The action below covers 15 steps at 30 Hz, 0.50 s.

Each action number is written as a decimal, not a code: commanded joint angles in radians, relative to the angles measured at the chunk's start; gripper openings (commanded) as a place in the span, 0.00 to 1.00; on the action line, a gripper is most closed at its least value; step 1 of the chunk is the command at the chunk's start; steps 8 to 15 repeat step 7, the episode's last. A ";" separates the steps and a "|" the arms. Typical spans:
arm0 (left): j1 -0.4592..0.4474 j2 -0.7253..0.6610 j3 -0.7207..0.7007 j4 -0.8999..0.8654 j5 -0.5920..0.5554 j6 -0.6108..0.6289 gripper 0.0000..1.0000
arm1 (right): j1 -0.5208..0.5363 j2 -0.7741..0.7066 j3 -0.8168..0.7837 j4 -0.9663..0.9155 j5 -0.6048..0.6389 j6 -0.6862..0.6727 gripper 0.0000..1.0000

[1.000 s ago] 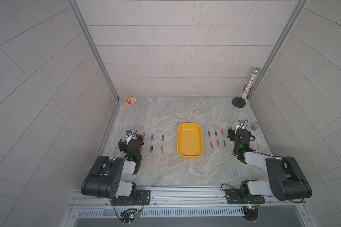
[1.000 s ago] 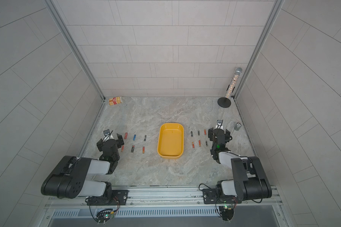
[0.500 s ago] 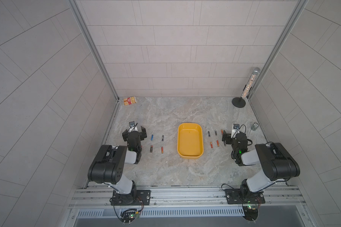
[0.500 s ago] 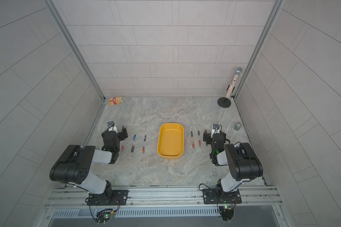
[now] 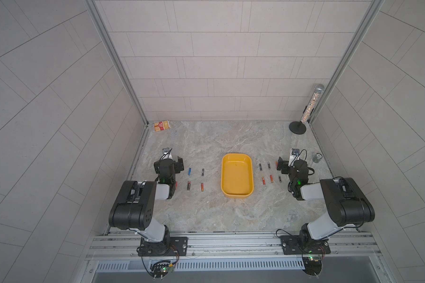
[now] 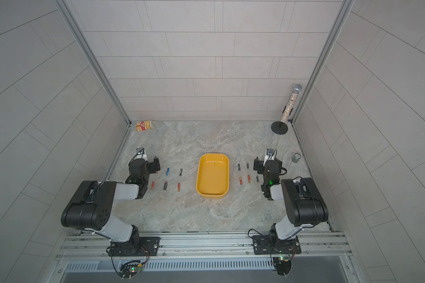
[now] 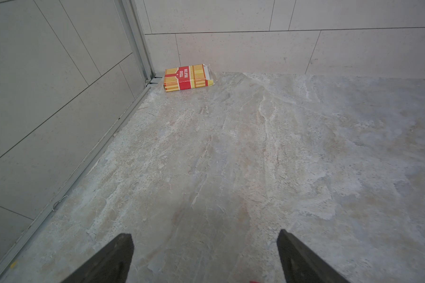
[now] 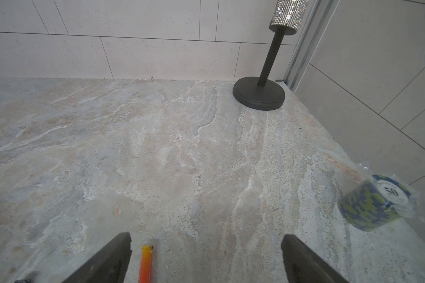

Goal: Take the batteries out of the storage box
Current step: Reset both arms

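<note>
The yellow storage box (image 5: 222,176) (image 6: 197,178) sits mid-table with nothing inside it. Batteries lie on the marble on both sides of it: a blue one (image 5: 189,171), black ones (image 5: 203,172) and orange ones (image 5: 202,187) to its left, black (image 5: 260,167) and orange (image 5: 271,178) ones to its right. My left gripper (image 5: 179,164) (image 7: 204,236) hangs open at the outer end of the left group, holding nothing. My right gripper (image 5: 281,167) (image 8: 205,239) is open over the right group; an orange battery (image 8: 145,264) lies on the table between its fingers, close to one finger.
A red-and-cream carton (image 5: 162,126) (image 7: 188,78) lies in the back left corner. A glittery tube on a black round stand (image 5: 297,127) (image 8: 259,94) stands at the back right. A plastic-wrapped stack of poker chips (image 5: 317,157) (image 8: 375,203) sits by the right wall.
Both arms have reached forward, their elbows lowering away from the camera, and both grippers shifted a little toward the back wall. The batteries and the box have not moved.
</note>
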<state>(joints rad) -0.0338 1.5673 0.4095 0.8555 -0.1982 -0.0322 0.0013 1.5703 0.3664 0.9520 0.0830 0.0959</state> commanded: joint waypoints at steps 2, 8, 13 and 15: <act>0.000 0.013 0.015 -0.015 -0.001 -0.004 1.00 | 0.002 -0.008 0.004 -0.018 0.009 -0.010 1.00; 0.000 -0.006 0.005 -0.014 0.010 0.003 1.00 | 0.003 -0.007 0.005 -0.016 0.009 -0.009 1.00; 0.000 -0.006 0.005 -0.014 0.010 0.003 1.00 | 0.003 -0.007 0.005 -0.016 0.009 -0.009 1.00; 0.000 -0.006 0.005 -0.014 0.010 0.003 1.00 | 0.003 -0.007 0.005 -0.016 0.009 -0.009 1.00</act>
